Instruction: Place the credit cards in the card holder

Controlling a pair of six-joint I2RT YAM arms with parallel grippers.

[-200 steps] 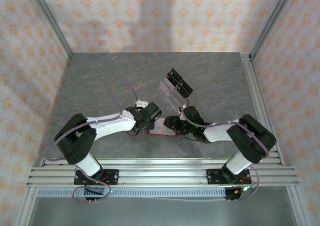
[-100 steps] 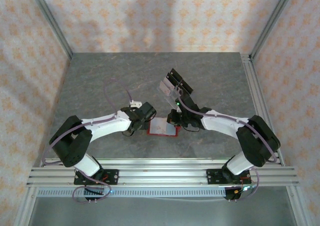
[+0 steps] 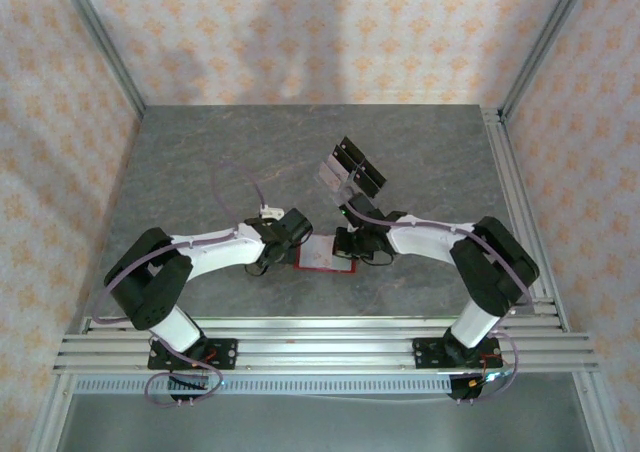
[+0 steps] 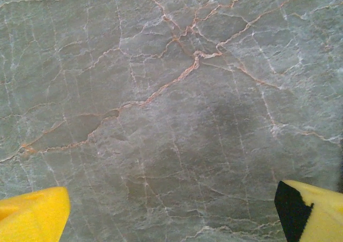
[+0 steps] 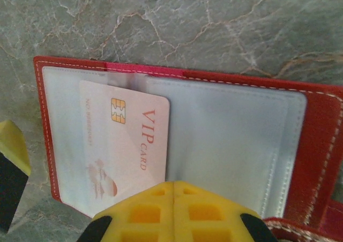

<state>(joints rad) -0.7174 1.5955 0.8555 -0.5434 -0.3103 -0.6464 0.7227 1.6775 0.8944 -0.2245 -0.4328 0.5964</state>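
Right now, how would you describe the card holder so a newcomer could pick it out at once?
On the grey marble table, look at the middle of the near half. The card holder lies there flat and open like a book, red with clear sleeves, showing a pale VIP card. It is the only red thing; the clear stand with black blocks sits farther back.

Seen from above: a grey marbled table [image 3: 200, 162] walled in patterned paper. Two white-and-black arms reach inward from metal rails [image 3: 320, 347] at the near edge. Between them lies the card holder [image 3: 326, 257] — red-rimmed, pale inside, flat on the table. The left gripper [image 3: 297, 242] sits at its left edge, the right gripper [image 3: 349, 244] at its right. Just beyond stands a tilted clear stand [image 3: 336, 177] bearing black blocks [image 3: 360, 167].
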